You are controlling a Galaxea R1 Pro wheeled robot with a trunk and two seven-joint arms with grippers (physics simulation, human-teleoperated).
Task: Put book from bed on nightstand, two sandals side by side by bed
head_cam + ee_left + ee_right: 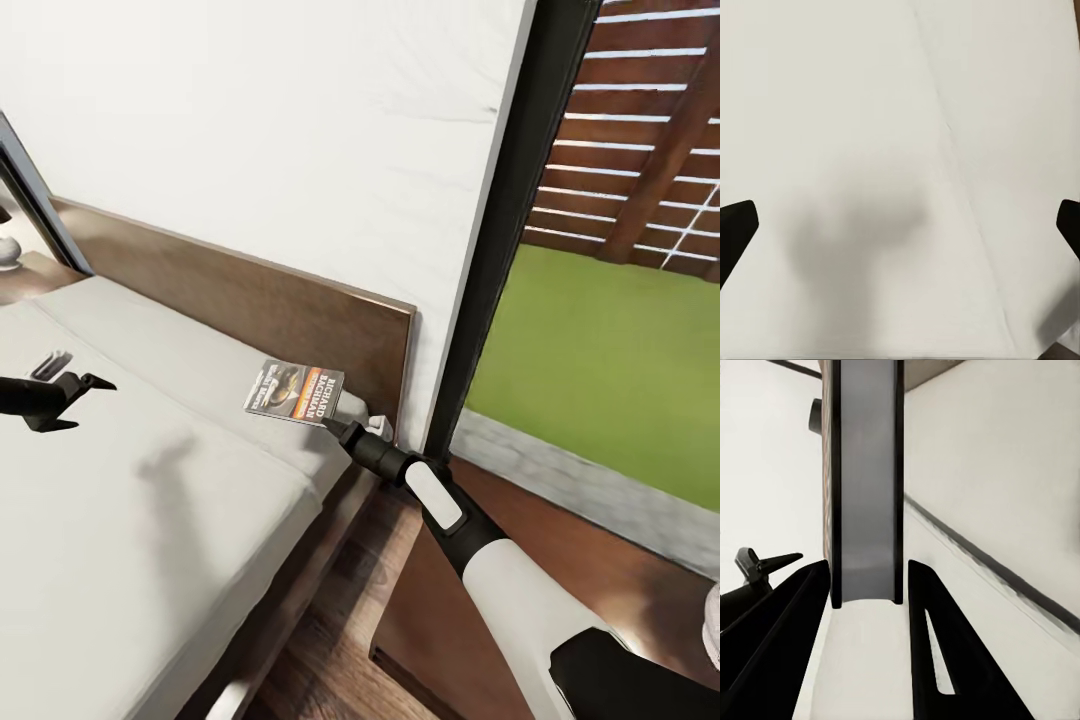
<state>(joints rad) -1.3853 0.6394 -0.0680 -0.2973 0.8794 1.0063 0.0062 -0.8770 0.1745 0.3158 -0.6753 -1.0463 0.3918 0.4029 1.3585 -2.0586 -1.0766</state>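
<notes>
Above the one bed [120, 480], one book [295, 392] in the right end effector [340, 428]

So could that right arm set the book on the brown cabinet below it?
Probably yes: the right gripper holds the book above the bed's edge, and the nightstand beside it looks unobstructed.

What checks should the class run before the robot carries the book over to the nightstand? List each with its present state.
1. Right gripper shut on the book: ok; right wrist view shows it between the jaws.
2. Book lifted off the mattress: ok.
3. Left gripper out of the way, jaws open: ok.
4. Nightstand top beside the bed clear where visible, except for a pale round object at its right edge: ok.
5. Grip firmness on the book's edge: cannot tell.
</notes>
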